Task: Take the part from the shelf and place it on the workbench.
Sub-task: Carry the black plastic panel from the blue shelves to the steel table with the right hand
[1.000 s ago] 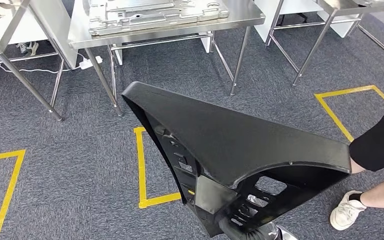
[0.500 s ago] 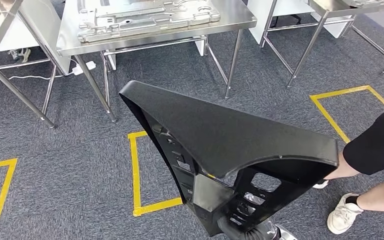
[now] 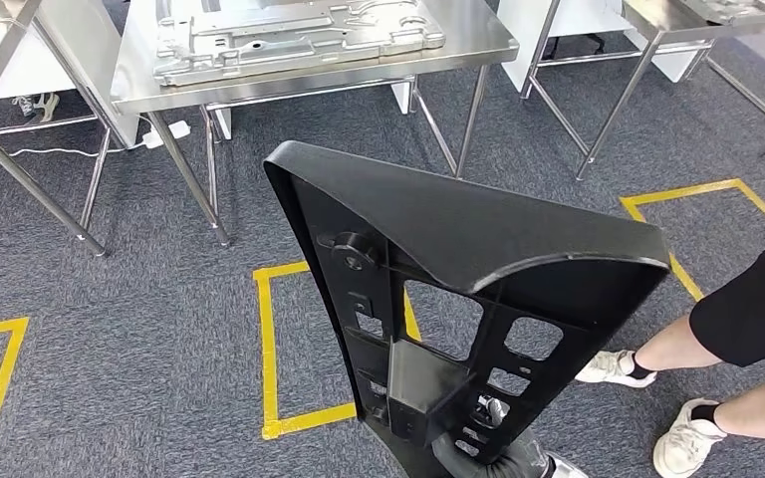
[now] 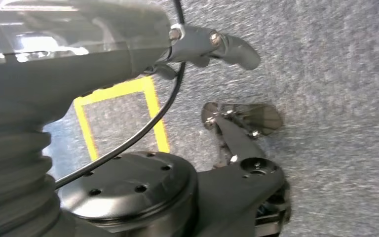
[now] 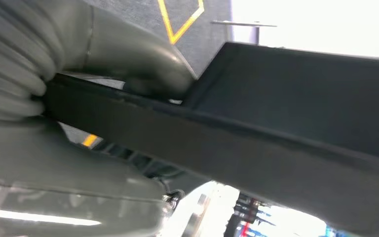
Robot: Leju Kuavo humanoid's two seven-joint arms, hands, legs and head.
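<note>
The part (image 3: 478,239) is a large black plastic panel with a smooth curved face and a ribbed back with several cut-outs. I carry it tilted above the carpet in front of me. My right hand (image 3: 498,460) grips its lower end at the picture's bottom edge. In the right wrist view the thumb (image 5: 138,64) lies over the part's (image 5: 276,123) dark edge. The steel workbench (image 3: 458,45) stands ahead, beyond the part's far tip. My left hand (image 4: 197,44) hangs over the floor, thumb out, holding nothing.
A pressed metal plate (image 3: 289,35) lies on the workbench. More steel tables stand at the left (image 3: 10,60) and right (image 3: 657,15). A person's legs (image 3: 747,319) are close on my right. Yellow tape squares (image 3: 267,349) mark the grey carpet.
The part has tipped up, so its ribbed back now faces me more. The person's feet are about where they were. The workbench has drawn nearer in the picture.
</note>
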